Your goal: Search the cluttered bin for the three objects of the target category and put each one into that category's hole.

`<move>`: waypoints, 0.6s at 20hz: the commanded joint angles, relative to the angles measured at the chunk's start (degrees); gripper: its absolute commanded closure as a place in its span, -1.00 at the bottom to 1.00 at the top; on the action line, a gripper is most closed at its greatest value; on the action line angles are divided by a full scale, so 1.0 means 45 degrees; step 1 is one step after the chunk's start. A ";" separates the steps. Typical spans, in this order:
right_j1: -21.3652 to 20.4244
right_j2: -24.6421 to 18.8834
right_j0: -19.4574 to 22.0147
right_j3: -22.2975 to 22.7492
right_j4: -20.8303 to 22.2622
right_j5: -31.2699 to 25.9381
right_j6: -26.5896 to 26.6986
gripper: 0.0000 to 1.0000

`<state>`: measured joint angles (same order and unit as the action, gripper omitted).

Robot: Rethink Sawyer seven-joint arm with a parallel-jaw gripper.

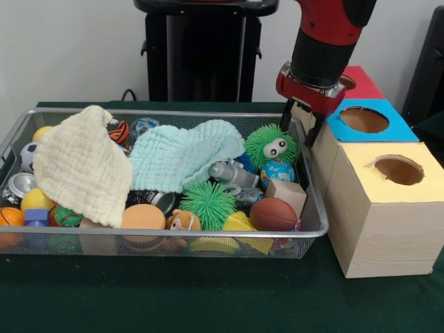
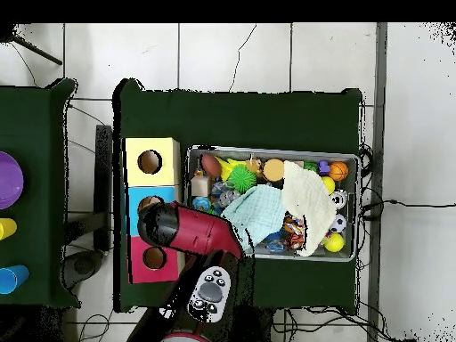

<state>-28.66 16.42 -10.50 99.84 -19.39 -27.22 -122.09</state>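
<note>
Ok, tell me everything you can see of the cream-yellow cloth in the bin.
The cream cloth is a large, soft-looking piece with a crinkled, waffle-like weave, pale yellow all over. It lies loosely draped over toys at one end of the bin, the end away from the boxes, rumpled into a rounded heap with a peak near the far rim. One edge lies beside the mint cloth; balls and a can peek out round it. Nothing holds it: the pincer hangs at the bin's other end.
</note>
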 commanded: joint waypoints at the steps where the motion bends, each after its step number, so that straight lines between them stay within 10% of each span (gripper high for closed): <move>1: 0.0353 -0.1617 0.1362 0.0883 0.0101 0.1688 -0.1303 -1.00; 12: 0.0192 -0.2048 0.2276 0.1295 0.0863 0.1922 -0.0762 -1.00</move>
<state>-28.46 13.40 -2.69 101.97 -18.33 -20.13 -122.09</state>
